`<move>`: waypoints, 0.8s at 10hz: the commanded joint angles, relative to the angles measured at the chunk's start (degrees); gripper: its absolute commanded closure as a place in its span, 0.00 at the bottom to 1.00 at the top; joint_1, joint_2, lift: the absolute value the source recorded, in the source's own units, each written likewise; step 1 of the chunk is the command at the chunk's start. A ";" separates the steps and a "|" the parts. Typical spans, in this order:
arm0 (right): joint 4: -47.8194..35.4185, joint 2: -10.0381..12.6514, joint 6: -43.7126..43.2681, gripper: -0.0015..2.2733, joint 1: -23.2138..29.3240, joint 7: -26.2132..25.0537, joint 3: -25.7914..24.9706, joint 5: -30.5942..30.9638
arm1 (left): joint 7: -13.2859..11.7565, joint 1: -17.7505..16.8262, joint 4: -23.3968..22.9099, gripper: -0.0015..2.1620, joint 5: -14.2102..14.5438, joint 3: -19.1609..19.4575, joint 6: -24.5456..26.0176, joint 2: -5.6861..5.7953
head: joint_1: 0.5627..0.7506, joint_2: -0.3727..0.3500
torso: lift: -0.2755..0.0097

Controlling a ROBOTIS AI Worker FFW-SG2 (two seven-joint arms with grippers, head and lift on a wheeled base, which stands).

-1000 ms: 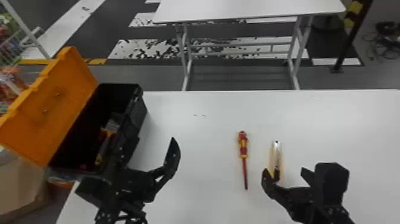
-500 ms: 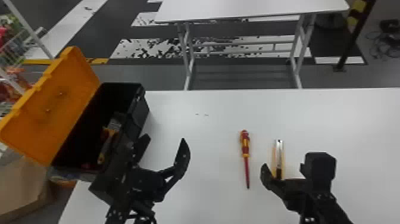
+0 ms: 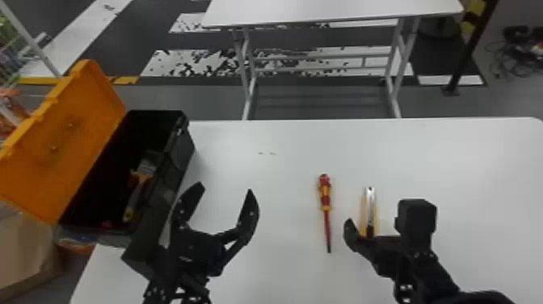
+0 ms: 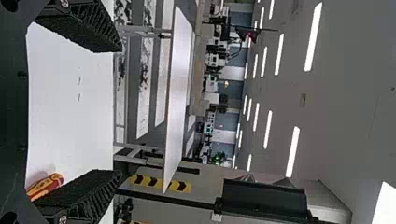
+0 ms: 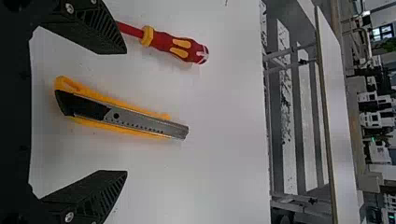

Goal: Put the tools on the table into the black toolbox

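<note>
In the head view my left gripper (image 3: 226,190) stands open beside the black toolbox (image 3: 177,161), whose orange lid is raised; a brush-like tool (image 3: 139,186) lies inside. My right gripper (image 3: 373,224) is by the lower end of the yellow utility knife (image 3: 370,210). A red-yellow screwdriver (image 3: 325,194) lies to the knife's left. The left wrist view has my left gripper (image 4: 116,112) with nothing between its fingers, and the screwdriver (image 4: 45,185) beside one finger. In the right wrist view the knife (image 5: 121,116) lies on the table between the spread fingers of my right gripper (image 5: 126,112), screwdriver (image 5: 173,46) alongside.
The white table (image 3: 283,133) carries the tools, with the toolbox at its left edge. A second white table (image 3: 331,10) stands beyond it. A cardboard box (image 3: 24,246) is at the lower left, below the orange lid (image 3: 64,141).
In the head view my left gripper has shifted right, a little away from the toolbox. The right arm has swung slightly left near the knife. The knife and screwdriver lie as before.
</note>
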 commanded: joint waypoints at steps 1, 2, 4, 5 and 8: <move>0.67 0.05 0.92 0.04 -1.14 0.00 0.57 -0.03 | -0.09 -0.05 -0.07 0.03 -0.08 -0.01 0.17 0.00 | 0.70 0.70 | 0.70; 0.93 0.05 1.80 0.04 -1.76 0.00 1.10 0.24 | -0.09 -0.05 -0.07 0.03 0.01 -0.01 0.17 0.00 | 0.70 0.71 | 0.70; 2.16 0.05 4.09 0.05 -3.34 0.00 1.45 0.50 | -0.09 -0.22 -0.07 0.03 0.01 0.08 0.35 0.09 | 0.70 0.72 | 0.70; 2.51 0.05 5.14 0.06 -3.78 0.00 1.45 0.76 | -0.09 -0.31 0.02 0.03 0.01 0.25 0.70 0.18 | 0.70 0.72 | 0.70; 2.95 0.05 8.13 0.18 -4.92 0.00 1.36 1.11 | -0.26 -0.84 0.63 0.03 0.09 0.43 1.22 0.26 | 0.70 0.73 | 0.70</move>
